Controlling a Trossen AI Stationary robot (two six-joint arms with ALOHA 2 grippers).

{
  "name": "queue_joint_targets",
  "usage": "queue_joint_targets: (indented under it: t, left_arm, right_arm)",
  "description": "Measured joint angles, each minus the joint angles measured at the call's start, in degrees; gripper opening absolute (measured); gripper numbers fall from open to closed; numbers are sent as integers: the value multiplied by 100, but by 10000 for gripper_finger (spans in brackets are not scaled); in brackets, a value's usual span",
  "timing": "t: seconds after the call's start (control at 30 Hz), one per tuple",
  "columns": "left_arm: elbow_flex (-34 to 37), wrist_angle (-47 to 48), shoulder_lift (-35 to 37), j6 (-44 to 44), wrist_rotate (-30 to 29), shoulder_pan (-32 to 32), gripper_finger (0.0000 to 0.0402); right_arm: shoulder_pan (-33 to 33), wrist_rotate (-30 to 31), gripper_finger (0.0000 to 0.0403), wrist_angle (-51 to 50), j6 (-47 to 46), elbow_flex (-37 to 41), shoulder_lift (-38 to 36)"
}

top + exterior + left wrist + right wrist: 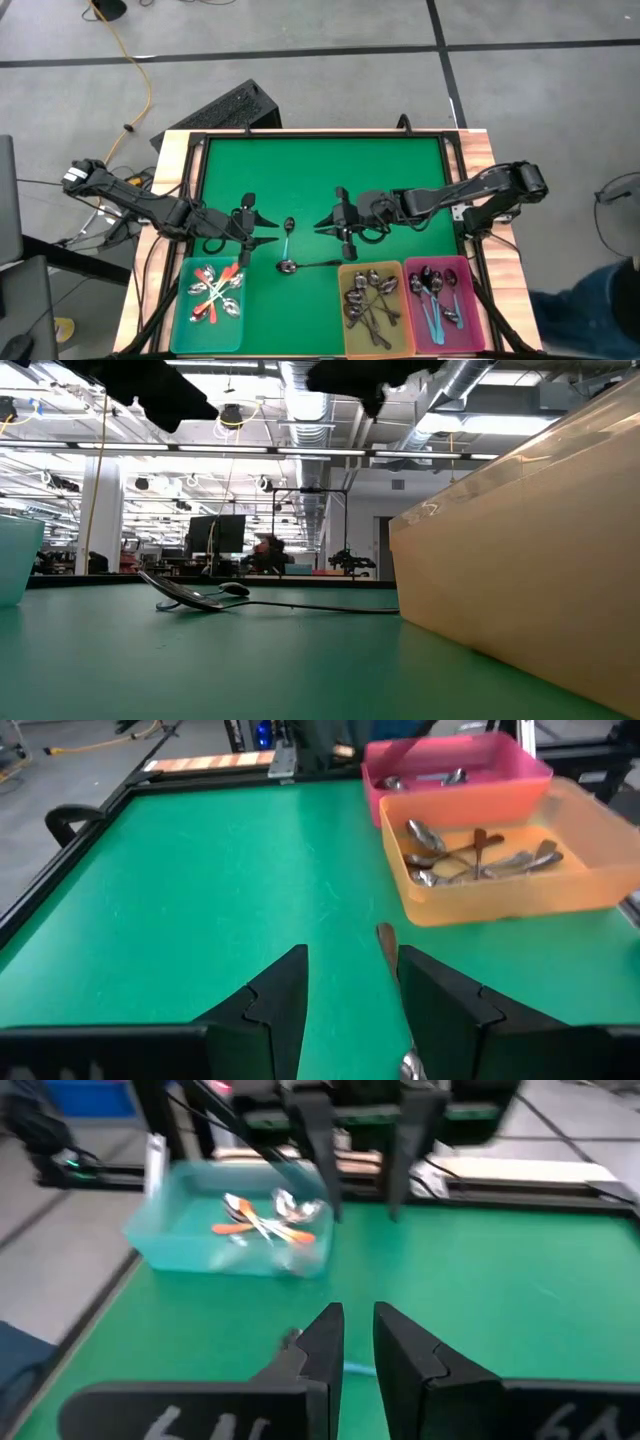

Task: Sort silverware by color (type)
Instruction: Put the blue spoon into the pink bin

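Two spoons remain on the green desk (320, 170): a blue-handled spoon (287, 236) and a dark-handled spoon (310, 265). The left claw (262, 230) and right claw (328, 226) hover, fingers apart, holding nothing. A clean pickup likely means straddling one handle squarely before closing.

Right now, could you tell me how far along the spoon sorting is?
Nearly done. Orange-handled spoons lie in the teal bin, dark metal spoons in the yellow bin, and blue-handled spoons in the pink bin. Nothing is in hand: the left hand and right hand hover open and empty above the mat. Two remain loose between them: a blue-handled spoon and a dark spoon.
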State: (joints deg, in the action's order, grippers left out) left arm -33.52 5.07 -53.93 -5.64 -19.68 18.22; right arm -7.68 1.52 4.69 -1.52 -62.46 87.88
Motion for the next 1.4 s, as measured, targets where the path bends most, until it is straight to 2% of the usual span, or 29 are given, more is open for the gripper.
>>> queue_joint_targets:
  t: [0.17,0.27,0.4,0.63,0.9,1.0,1.27,1.4]
  left_arm:
    - [0,151,0,37,2,0,141]
    - [0,334,0,40,-21,0,141]
    - [-2,679,-94,-172,-385,-120,141]
    - [-33,723,-549,-846,-255,-591,141]
    - [-575,1082,-1499,-1020,-407,-681,141]
    - [-925,1550,-1973,-1640,-607,-807,141]
    - [-1996,2867,-3184,-2661,-654,-892,141]
    - [-2327,3373,-3687,-3144,-678,-881,141]
  right_arm:
    - [34,-460,71,318,-8,7,166]
    - [18,-481,71,309,-21,-4,108]
    - [-77,-477,71,183,-165,-10,-152]
    - [-256,-468,71,-164,-380,-2,-245]
    - [-419,-460,71,-684,-877,-4,-255]
    - [-523,-459,71,-1113,-1149,-4,-288]
    - [-1008,-416,71,-1973,-2050,-4,-306]
    - [-1314,-26,71,-2316,-2264,-4,-306]
